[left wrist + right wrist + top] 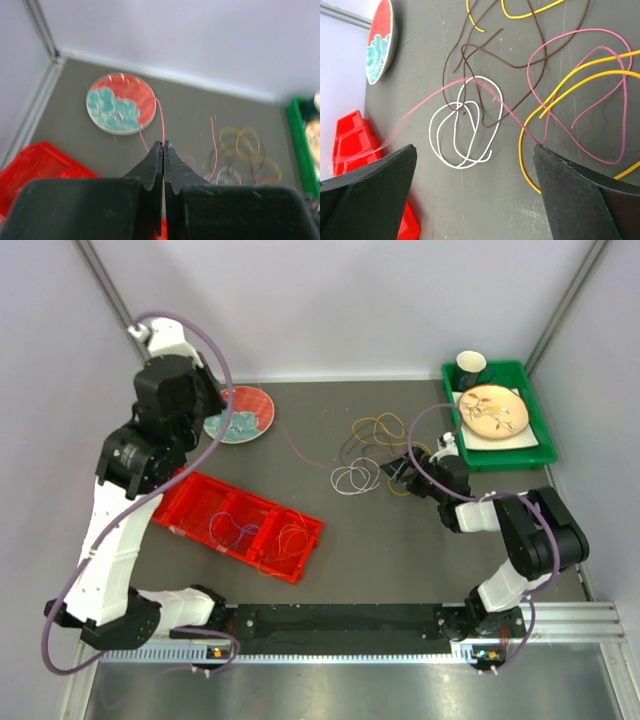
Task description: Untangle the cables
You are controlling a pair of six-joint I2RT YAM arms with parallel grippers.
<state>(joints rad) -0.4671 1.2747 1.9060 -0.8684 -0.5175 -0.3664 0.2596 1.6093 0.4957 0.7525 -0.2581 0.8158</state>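
Observation:
The cables lie in a loose pile (375,445) mid-table: yellow loops (560,100), a dark brown cable (470,50), a pink cable (600,100) and a white loop (465,125). My left gripper (163,145) is shut on the pink cable (162,117) and holds it raised near the painted plate. The cable hangs slack from there to the pile (292,447). My right gripper (474,147) is open and empty, low just to the right of the white loop (355,478), which lies beyond its fingertips. A blue cable (232,530) and an orange cable (290,540) lie in the red tray.
A red compartment tray (190,502) sits front left. A red and teal plate (240,415) lies at the back left, also in the left wrist view (120,102). A green bin (545,440) at the back right holds a plate and a cup.

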